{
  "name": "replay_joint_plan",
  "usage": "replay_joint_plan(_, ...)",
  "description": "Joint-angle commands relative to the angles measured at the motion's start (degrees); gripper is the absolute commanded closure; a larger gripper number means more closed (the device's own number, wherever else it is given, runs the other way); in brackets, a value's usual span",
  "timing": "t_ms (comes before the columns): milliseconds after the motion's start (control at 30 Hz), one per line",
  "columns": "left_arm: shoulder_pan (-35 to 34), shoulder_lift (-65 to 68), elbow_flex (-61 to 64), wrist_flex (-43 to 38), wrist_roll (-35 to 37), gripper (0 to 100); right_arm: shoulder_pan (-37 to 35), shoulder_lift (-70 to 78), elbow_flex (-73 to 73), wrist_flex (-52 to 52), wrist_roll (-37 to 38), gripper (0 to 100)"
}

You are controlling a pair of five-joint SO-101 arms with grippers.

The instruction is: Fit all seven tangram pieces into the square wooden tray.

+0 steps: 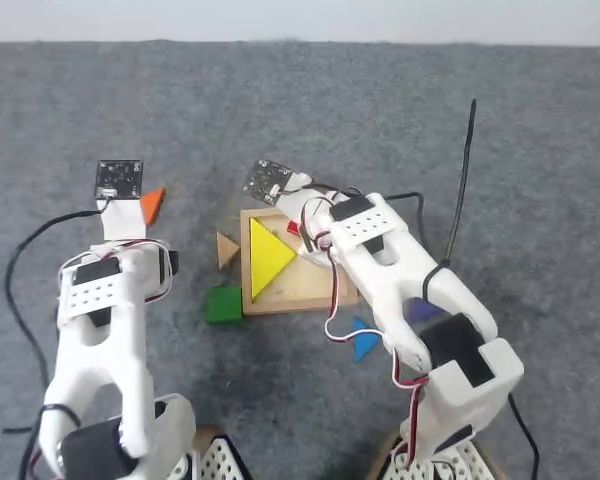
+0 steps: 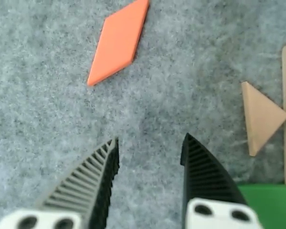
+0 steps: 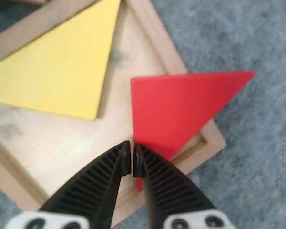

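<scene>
Ribbed right tool [image 3: 132,144] is shut at the edge of the flat red triangle [image 3: 181,107] overhanging the wooden tray [image 3: 152,28]; left tool [image 2: 151,138] gapes.

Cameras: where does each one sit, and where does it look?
High view: fixed above the table, looking down on both arms and the wooden tray.
Left wrist view: on the left wrist, looking down past the open left gripper at the orange parallelogram.
Right wrist view: on the right wrist, looking down past the right gripper, shut at the edge of the red triangle, into the tray.
Shared: high and right wrist views both show the yellow triangle.
</scene>
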Motion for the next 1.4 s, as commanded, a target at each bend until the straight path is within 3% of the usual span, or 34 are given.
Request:
replay_joint_plan(0, -0.4, -2.2, -0.3, -1.1, -0.6, 80, 1.1, -0.6, -3.6, -1.1, 0.9, 97.5)
replay_joint_plan(200, -0.4, -2.2, -0.3, -1.1, -0.6, 80, 2.6, -1.1, -5.1, -0.1, 0.5, 97.5)
replay_joint_plan(300, -0.4, -2.2, -0.3, -1.1, -0.6, 80, 2.9, -2.2, -7.3, 5.1, 0.5, 96.5)
replay_joint_plan(367, -0.4, -2.2, -0.3, -1.1, -0.6, 80, 2.9, -3.6, -9.1, 9.7, 0.1, 90.4)
replay_joint_plan(467, -0.4, -2.2, -0.3, -1.1, -0.6, 80, 2.9, -4.4, -11.2, 12.6, -1.2, 72.4)
replay_joint_plan(533, -0.4, -2.2, -0.3, -1.1, -0.6, 80, 1.5, -3.7, -11.4, 13.0, 2.8, 62.1)
replay_joint_plan(633, -0.4, -2.2, -0.3, -1.1, -0.6, 80, -0.9, -0.1, -11.9, 13.0, 8.8, 56.4)
replay_joint_plan(767, -0.4, -2.2, -0.3, -1.1, -0.6, 80, -2.2, 7.7, -18.3, 13.8, 9.8, 56.4)
replay_joint_plan(1000, -0.4, -2.2, -0.3, -1.1, -0.6, 80, -1.6, 23.7, -40.4, 27.5, 15.9, 59.3)
replay_joint_plan(1367, -0.3, -2.2, -0.3, -1.1, -0.6, 80, -0.9, 35.8, -58.3, 36.5, 23.2, 90.0)
